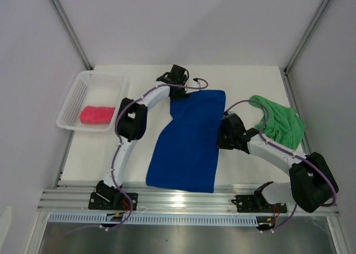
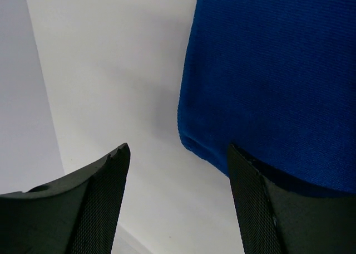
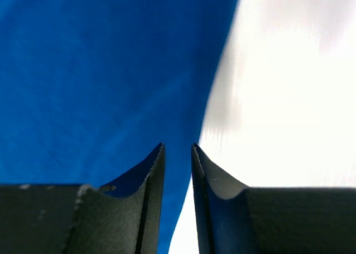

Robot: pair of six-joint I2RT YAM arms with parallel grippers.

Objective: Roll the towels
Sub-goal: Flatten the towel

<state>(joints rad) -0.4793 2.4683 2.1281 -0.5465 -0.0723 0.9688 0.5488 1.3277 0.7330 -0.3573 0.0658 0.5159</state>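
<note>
Between left hand (image 2: pixel 178 151), spread wide, and right hand (image 3: pixel 178 147), barely parted, lies the blue towel (image 1: pixel 186 145), ungripped.

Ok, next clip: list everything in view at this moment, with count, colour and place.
pink towel: 1, pink-red, a compact bundle in the basket
blue towel: 1, royal blue, spread flat mid-table between the arms
green towel: 1, bright green, crumpled at far right
basket: 1, white mesh, far left
table: 1, white, under everything
rail: 1, silver, near edge, carrying both arm bases
left arm: 1, white and black, reaching to the blue towel's far left corner
right arm: 1, white and black, at the blue towel's right edge
left end effector: 1, black, open beside that corner
right end effector: 1, black, slightly open over that edge, holding nothing
</note>
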